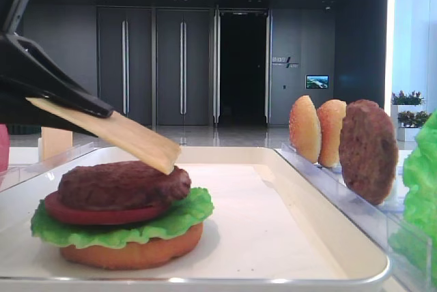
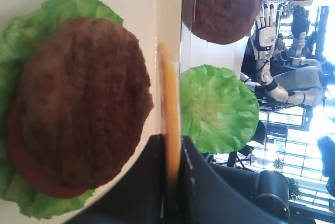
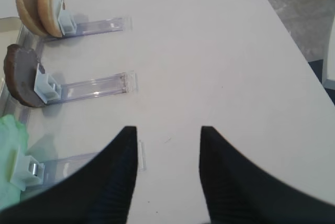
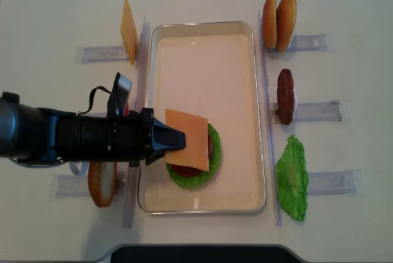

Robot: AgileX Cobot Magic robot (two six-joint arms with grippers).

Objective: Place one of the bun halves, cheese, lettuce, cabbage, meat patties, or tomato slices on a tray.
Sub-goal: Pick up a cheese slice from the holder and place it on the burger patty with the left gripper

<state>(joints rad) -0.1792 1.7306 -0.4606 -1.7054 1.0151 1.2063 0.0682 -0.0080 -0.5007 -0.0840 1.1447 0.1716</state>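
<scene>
Item: tray point(image 4: 206, 35), white, rounded corners, table centre in the overhead view, long axis running 12 to 6 o'clock. Contents, toward its 6 o'clock end: one stack, bottom to top a bun half point(image 1: 133, 252), lettuce point(image 1: 184, 215), tomato slice point(image 1: 75, 214), meat patty point(image 1: 123, 184). Left gripper point(image 4: 178, 141): enters from 9 o'clock, jaws pressed together on one edge of the cheese point(image 4: 189, 139); the slice is held over the stack, tilted, its free low corner at or just above the patty's top, contact not certain. In the left wrist view the cheese shows edge-on as a thin orange strip between the dark fingers point(image 2: 199, 182). Right gripper point(image 3: 167, 150): fingers spread apart, holding nothing, over bare table at the tray's 3 o'clock side. Racks at 3 o'clock of the tray: two bun halves point(image 4: 279, 21) standing on edge, one patty on edge point(image 4: 285, 96), one lettuce leaf point(image 4: 291, 177). Racks at 9 o'clock: a second cheese slice point(image 4: 128, 29) upright, one bun half point(image 4: 102, 183) on edge, partly hidden by the arm.
</scene>
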